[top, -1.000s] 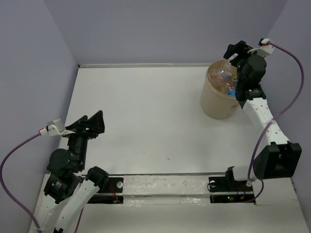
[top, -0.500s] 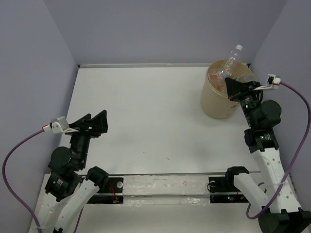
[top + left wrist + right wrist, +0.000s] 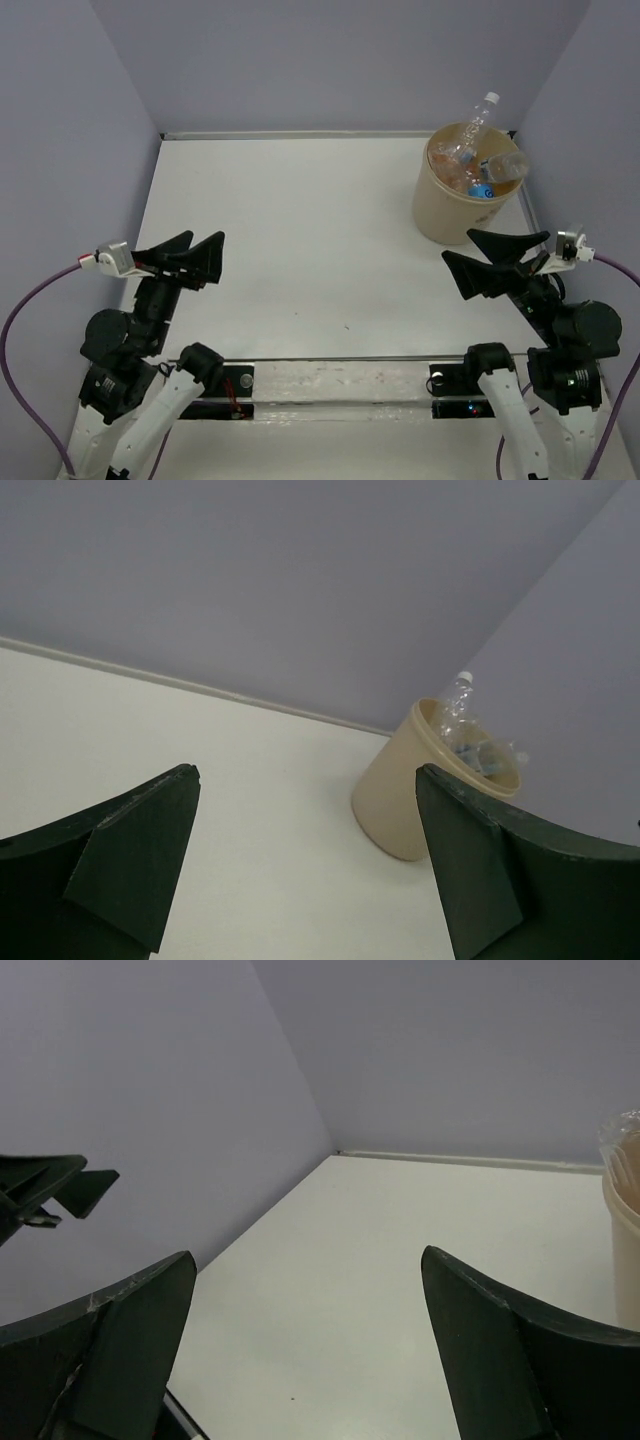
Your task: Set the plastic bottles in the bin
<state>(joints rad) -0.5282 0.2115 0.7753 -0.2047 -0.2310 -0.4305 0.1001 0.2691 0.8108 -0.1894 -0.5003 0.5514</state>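
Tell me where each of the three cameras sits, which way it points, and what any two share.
Top external: above and behind the arms, looking down on the table; both arms show, left pincer and right pincer open.
Left wrist: on the left arm, facing across to the bin and back wall; its fingers frame the bottom.
Right wrist: on the right arm, facing the left wall; its fingers below, bin rim at right edge.
Shared: top and left wrist both show bottles in the bin.
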